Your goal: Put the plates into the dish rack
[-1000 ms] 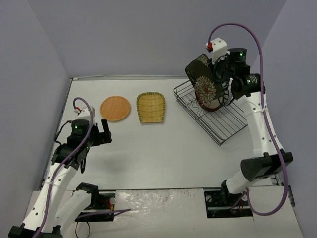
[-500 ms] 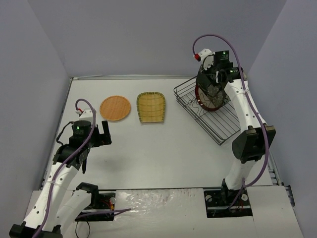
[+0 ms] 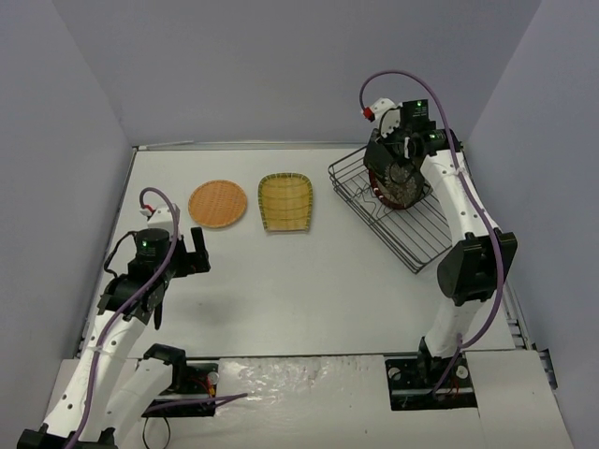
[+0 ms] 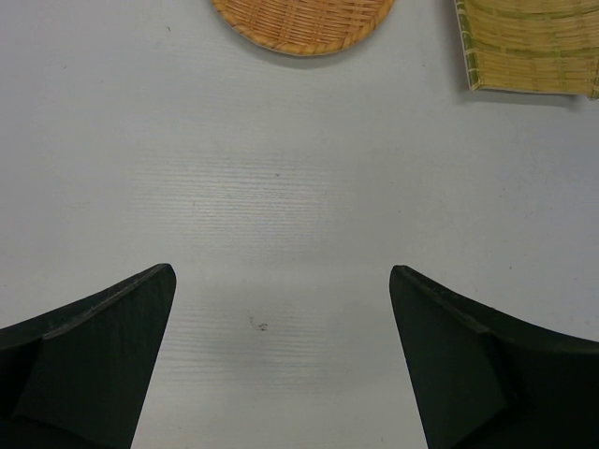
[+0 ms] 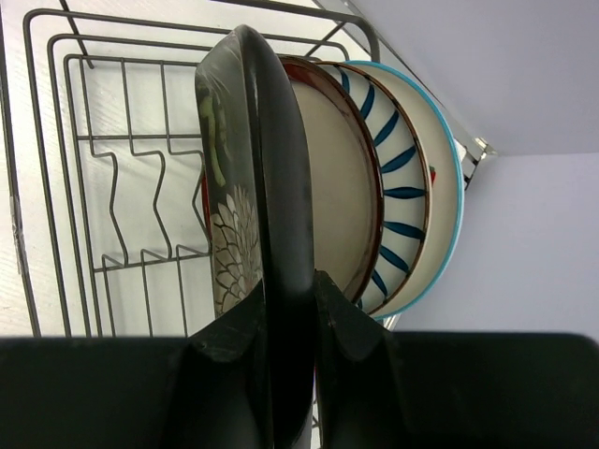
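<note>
My right gripper (image 3: 397,161) (image 5: 292,292) is shut on the rim of the black floral square plate (image 5: 245,178) (image 3: 397,181). It holds the plate on edge in the far end of the dark wire dish rack (image 3: 416,224) (image 5: 122,201). Beside it stand the red-rimmed cream plate (image 5: 335,168), the white plate with dark radial stripes (image 5: 398,154) and a white plate with a light blue rim (image 5: 442,192). The orange round plate (image 3: 217,203) (image 4: 304,23) and the yellow square plate (image 3: 284,202) (image 4: 529,42) lie flat on the table. My left gripper (image 3: 198,249) (image 4: 281,360) is open and empty, well above the table and short of the orange plate.
The near part of the rack shows bare zigzag dividers (image 5: 126,253). The rack sits at an angle at the back right, close to the right wall. Grey walls close in the white table (image 3: 309,281) on three sides.
My right arm has swung the black floral plate from up over the rack down into its far end beside the standing plates. My left arm has barely moved.
</note>
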You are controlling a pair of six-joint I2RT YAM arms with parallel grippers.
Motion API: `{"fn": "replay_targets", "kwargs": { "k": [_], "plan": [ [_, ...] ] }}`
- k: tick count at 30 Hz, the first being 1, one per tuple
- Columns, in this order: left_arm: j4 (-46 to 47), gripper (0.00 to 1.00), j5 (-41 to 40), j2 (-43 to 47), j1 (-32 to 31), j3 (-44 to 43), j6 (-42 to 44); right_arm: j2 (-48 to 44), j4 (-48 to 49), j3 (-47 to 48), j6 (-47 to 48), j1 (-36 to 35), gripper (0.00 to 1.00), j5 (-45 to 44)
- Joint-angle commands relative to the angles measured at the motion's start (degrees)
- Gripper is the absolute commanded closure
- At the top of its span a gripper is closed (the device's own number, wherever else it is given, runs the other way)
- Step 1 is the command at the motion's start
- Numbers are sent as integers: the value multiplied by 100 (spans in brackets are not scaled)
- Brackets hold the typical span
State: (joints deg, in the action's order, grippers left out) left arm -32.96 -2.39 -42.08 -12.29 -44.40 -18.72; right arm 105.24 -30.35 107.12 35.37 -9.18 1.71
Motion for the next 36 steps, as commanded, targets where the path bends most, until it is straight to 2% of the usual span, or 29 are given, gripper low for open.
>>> {"fn": "replay_targets", "kwargs": {
  "k": [1, 14, 19, 22, 29, 31, 36],
  "plan": [
    [325, 3, 36, -2, 34, -192, 44, -119, 847, 13, 215, 74, 100, 66],
    [308, 3, 46, -37, 43, -192, 44, 242, 970, -341, 111, 118, 100, 559],
    [305, 3, 94, -118, 40, -198, -55, 379, 1024, -330, -7, 172, 85, 737],
    [281, 3, 107, -184, 36, -218, -108, 407, 1040, -321, -61, 214, 68, 761],
    [275, 3, 194, -250, 42, -217, -146, 321, 1032, -190, -227, 241, 41, 723],
    [316, 3, 239, -276, 39, -193, -197, 113, 1040, -174, -344, 241, 28, 500],
    [603, 3, 506, -569, 40, -206, -486, -551, 1040, -2, -782, 250, 10, -50]
  ]
}}
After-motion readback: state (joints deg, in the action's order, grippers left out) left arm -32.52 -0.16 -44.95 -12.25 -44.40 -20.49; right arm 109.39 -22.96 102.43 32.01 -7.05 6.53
